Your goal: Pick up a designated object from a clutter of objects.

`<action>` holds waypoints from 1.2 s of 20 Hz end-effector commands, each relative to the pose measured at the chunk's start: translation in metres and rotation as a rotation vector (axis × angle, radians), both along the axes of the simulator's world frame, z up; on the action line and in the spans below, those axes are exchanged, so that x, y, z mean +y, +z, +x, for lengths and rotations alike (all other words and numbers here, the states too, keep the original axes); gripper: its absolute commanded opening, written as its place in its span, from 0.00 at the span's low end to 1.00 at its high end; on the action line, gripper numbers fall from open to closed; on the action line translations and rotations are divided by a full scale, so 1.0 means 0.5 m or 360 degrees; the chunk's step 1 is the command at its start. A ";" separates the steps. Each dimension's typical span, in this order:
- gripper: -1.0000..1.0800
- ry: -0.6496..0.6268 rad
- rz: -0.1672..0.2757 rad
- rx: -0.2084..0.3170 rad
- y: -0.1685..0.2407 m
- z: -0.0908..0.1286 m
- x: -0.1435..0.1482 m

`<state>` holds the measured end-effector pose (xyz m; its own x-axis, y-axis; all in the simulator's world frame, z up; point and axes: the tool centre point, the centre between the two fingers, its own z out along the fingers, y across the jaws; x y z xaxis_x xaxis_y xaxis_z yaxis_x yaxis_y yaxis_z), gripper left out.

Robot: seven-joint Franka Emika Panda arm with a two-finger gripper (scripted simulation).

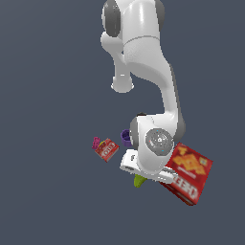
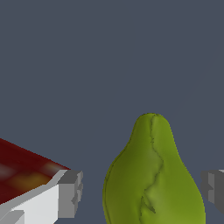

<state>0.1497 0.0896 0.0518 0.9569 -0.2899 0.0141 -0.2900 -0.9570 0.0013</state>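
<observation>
Low in your wrist view, the pear (image 2: 154, 175) is lying between the fingers (image 2: 70, 192) of your wide-open, empty pincer (image 2: 142, 192), untouched on either side, probably light, stiff and slippery, so you are best closing across its broad belly, beside the cracker box (image 2: 22, 170).

The green pear (image 2: 153, 179) stands between the two grey fingertips (image 2: 72, 192) of the gripper (image 2: 142, 190), which are spread apart, touching neither. The red cracker box (image 2: 22, 173) lies beyond one fingertip.
</observation>
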 end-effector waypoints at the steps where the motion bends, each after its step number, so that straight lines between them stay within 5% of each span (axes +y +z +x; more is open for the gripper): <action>1: 0.96 0.0022 0.0009 0.0020 -0.032 -0.010 0.022; 4: 0.96 0.0024 0.0009 0.0021 -0.035 -0.009 0.023; 5: 0.00 0.0024 0.0009 0.0021 -0.035 -0.009 0.023; 24: 0.00 -0.0002 -0.0001 -0.0014 0.030 -0.002 -0.013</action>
<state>0.1492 0.0846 0.0593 0.9565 -0.2911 0.0196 -0.2912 -0.9567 0.0005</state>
